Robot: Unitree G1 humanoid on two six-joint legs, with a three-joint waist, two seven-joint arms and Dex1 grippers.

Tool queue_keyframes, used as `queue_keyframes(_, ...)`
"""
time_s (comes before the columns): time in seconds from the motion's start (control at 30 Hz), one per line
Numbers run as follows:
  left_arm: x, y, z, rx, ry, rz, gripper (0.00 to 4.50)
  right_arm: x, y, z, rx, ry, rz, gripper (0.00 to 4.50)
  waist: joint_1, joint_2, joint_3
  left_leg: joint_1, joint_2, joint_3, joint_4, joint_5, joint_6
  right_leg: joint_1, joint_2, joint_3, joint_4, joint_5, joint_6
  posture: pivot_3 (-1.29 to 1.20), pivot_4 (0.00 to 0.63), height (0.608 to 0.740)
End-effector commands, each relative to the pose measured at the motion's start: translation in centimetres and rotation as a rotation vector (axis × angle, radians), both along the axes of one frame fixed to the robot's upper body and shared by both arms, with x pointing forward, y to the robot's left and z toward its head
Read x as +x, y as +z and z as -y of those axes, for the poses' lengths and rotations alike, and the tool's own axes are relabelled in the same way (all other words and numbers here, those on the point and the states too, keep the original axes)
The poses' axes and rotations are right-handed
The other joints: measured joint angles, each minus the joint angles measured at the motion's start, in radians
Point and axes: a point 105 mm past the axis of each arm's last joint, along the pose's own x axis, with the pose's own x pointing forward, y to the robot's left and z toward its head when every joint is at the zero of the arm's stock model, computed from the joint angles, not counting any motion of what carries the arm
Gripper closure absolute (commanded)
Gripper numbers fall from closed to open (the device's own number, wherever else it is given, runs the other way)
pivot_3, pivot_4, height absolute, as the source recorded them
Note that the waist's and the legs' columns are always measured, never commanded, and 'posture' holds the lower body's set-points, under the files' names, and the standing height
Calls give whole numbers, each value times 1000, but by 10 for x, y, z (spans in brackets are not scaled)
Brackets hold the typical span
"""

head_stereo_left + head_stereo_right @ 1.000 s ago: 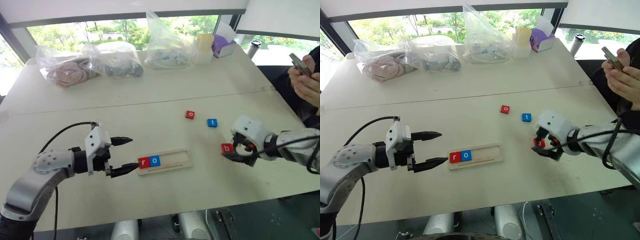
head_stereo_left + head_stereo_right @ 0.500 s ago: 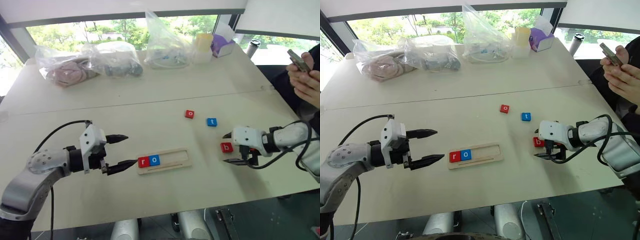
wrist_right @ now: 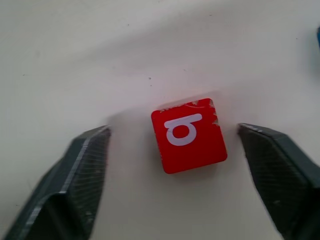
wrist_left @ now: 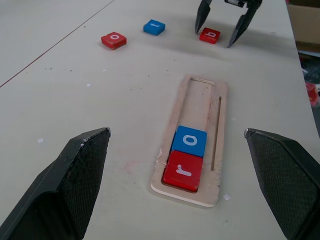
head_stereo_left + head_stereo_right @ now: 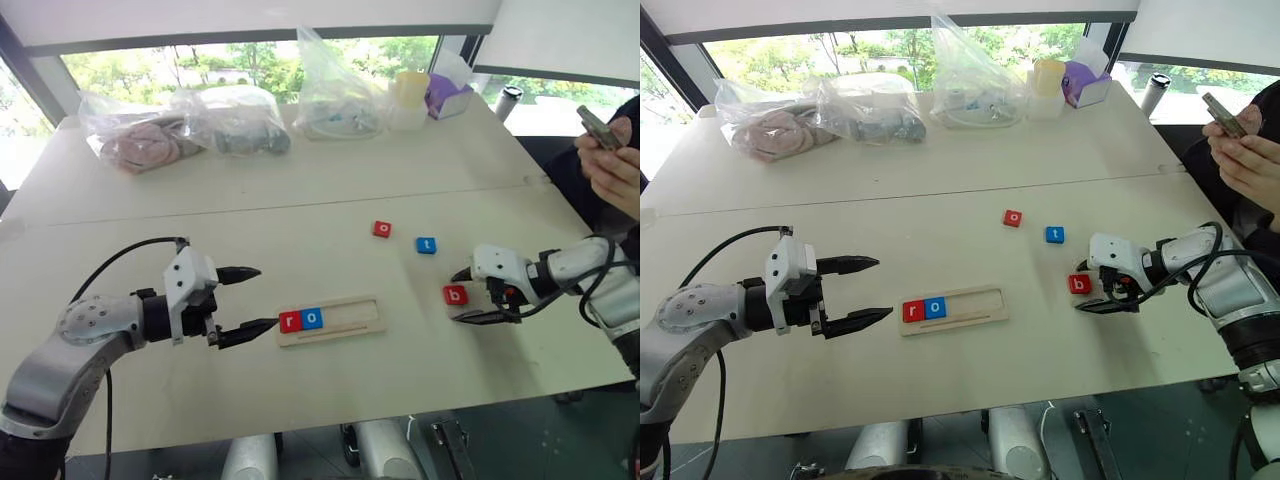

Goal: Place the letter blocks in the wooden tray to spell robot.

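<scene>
Since the earlier frame, the right gripper [image 5: 466, 297] has come lower and turned, and we now see its two black fingers straddling the red b block [image 5: 455, 295] at right of centre, one tip on each side. In the right wrist view the b block [image 3: 189, 135] lies flat on the table between the fingers [image 3: 80, 175] with a gap on both sides, so nothing is grasped; the jaws stand apart but narrower than a second ago.

Left gripper [image 5: 245, 300] hovers at lower left of the frame, unchanged in place, its jaws spread wide and released, tips pointing toward the left end of the wooden tray [image 5: 345, 322].

We note the tray lies flat at lower centre. Its slot holds the red r block [image 5: 291, 322] at the left end and the blue o block [image 5: 312, 319] touching it on the right; the rest of the slot is bare.

Farther up the table [image 5: 300, 210], the blue t block [image 5: 427, 245] lies above and left of the b block, and the red o block [image 5: 382, 229] sits just up and left of the t.

At the far edge we see clear plastic bags [image 5: 235, 118] along the top. A person's hands [image 5: 615, 165] hold a phone at the right edge.
</scene>
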Motion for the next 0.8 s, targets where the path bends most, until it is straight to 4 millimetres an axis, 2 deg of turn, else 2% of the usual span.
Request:
queue_keyframes(0.03,-3,6,4,8,-17,38,0,4,-7,9,-33,-42,-12,2388,0,0,0,0,0,0,2,0,0,1,0,0,0,0,0,0,150,740)
queue_keyframes(0.1,-3,6,3,8,-13,39,0,6,-6,7,-25,-41,-8,3359,1,0,0,0,0,0,5,0,0,2,0,0,0,0,0,0,150,740)
queue_keyframes(0.2,-4,7,3,7,-10,39,0,13,4,0,-53,-4,67,3360,1,0,0,0,0,0,7,0,0,3,0,1,0,0,0,0,150,740)
queue_keyframes(0.23,-4,7,2,7,-9,39,0,15,11,-8,-41,21,87,3360,0,0,0,0,0,1,7,0,0,3,0,2,0,0,0,0,150,740)
queue_keyframes(0.33,-6,8,1,10,-10,39,0,8,35,-48,40,152,97,3360,-1,2,1,0,0,1,7,0,-1,3,0,2,0,1,0,0,150,740)
queue_keyframes(0.4,-6,8,1,11,-14,42,0,2,43,-71,75,220,93,3360,-2,2,1,0,0,1,6,0,-1,1,0,3,1,3,2,0,150,740)
queue_keyframes(0.6,-9,11,-1,26,-36,46,0,-6,39,-129,122,345,44,3360,5,2,1,-2,0,-1,3,0,-1,-2,1,1,5,3,2,0,150,740)
queue_keyframes(0.8,-10,11,-6,47,-34,46,0,-12,27,-160,123,414,13,3360,6,2,1,-3,0,0,4,0,-1,-3,0,2,4,3,2,0,150,740)
